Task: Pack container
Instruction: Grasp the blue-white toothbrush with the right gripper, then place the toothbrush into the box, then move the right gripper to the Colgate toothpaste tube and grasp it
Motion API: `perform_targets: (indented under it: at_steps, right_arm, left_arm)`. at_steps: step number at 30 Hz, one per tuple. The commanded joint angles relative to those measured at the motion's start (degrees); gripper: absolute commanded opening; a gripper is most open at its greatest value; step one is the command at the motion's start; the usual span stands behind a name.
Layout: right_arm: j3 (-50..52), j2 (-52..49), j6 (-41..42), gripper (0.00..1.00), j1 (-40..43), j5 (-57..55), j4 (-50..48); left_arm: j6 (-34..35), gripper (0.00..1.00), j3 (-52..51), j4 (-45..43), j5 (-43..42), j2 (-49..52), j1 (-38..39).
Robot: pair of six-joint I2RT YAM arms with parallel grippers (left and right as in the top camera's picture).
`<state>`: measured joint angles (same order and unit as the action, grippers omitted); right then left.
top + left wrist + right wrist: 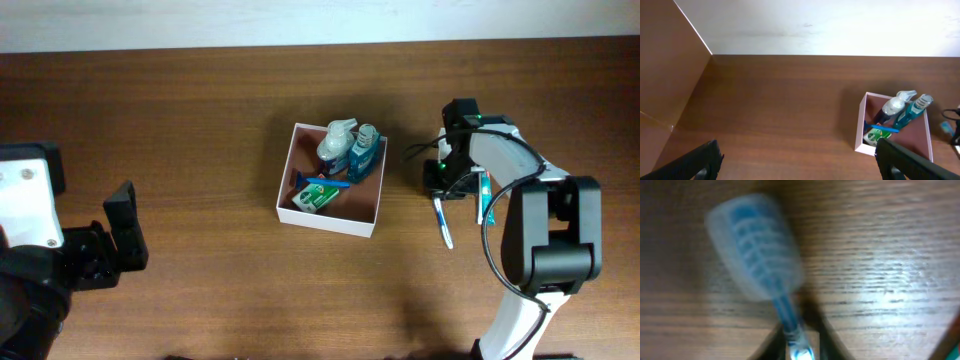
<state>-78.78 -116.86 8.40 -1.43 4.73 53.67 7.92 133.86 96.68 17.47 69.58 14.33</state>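
The right arm's fingers [435, 182] appear clamped on the handle of a capped toothbrush [757, 250], whose long axis is directed away from them over the surface [200, 120]. The container [330, 223] is found near, to their left, closer to this arm; the left arm's fingers [700, 162] are held wide apart.

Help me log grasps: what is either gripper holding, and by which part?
The right gripper pinches the toothbrush by its thin neck, just below the capped head; the left gripper is open and empty.
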Motion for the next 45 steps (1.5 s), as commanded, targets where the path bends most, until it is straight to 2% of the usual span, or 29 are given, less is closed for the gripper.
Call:
perform_targets:
  at_steps: [1,6,10,14,18,21,24,27,34,35,36,37,38,41,43,45]
  right_arm:
    - [0.1,0.5,2.7,0.04,-0.4,-1.8,0.7]
    - [-0.5,9.0,3.1,0.04,-0.9,-3.0,2.1]
    - [-3.7,20.5,3.0,0.04,-4.2,-1.2,5.0]
    - [-6.3,31.5,-0.3,0.04,-12.1,2.6,4.8]
    - [-6.4,36.1,-10.1,0.04,-23.5,2.6,2.6]
    - [-6.2,34.4,-21.7,0.04,-32.9,2.0,0.8]
    - [-6.1,29.9,-30.4,0.04,-36.9,-0.9,-1.7]
    - [-6.1,24.3,-32.2,0.04,-37.1,-4.9,-4.8]
    - [-6.1,12.9,-32.2,0.04,-34.1,-5.0,-9.7]
    - [-6.5,12.4,-32.2,0.08,-34.1,-4.9,-9.5]
    - [-7.0,12.7,-32.1,0.31,-34.4,-4.6,-8.7]
    - [-7.8,13.2,-32.1,0.43,-34.8,-4.2,-7.7]
    - [-9.0,13.9,-32.0,0.48,-35.3,-4.0,-6.4]
    - [-13.4,16.3,-31.9,0.49,-35.7,-4.2,-1.3]
    - [-16.5,18.0,-29.4,0.57,-35.1,-5.3,2.2]
    - [-19.5,20.2,-24.1,0.59,-33.2,-8.1,6.1]
  left_arm:
    - [-0.7,0.99,-0.1,0.0,1.0,-0.1,-0.2]
    - [-0.7,0.99,-0.1,0.0,1.0,-0.1,-0.2]
    - [-0.7,0.99,-0.1,0.0,1.0,-0.1,-0.2]
    - [-0.7,0.99,-0.1,0.0,1.0,-0.1,-0.2]
    - [-0.7,0.99,-0.1,0.0,1.0,-0.1,-0.2]
    - [-0.7,0.99,-0.1,0.0,1.0,-0.1,-0.2]
    - [-0.7,0.99,-0.1,0.0,1.0,-0.1,-0.2]
    - [-0.7,0.99,-0.1,0.0,1.0,-0.1,-0.2]
    - [-0.7,0.99,-0.1,0.0,1.0,-0.1,-0.2]
    - [-0.7,0.99,-0.1,0.0,1.0,-0.1,-0.2]
    - [-0.7,0.99,-0.1,0.0,1.0,-0.1,-0.2]
    - [-0.7,0.99,-0.1,0.0,1.0,-0.1,-0.2]
    - [-0.7,0.99,-0.1,0.0,1.0,-0.1,-0.2]
    - [-0.7,0.99,-0.1,0.0,1.0,-0.1,-0.2]
    - [-0.7,0.99,-0.1,0.0,1.0,-0.1,-0.2]
    - [-0.7,0.99,-0.1,0.0,1.0,-0.1,-0.2]
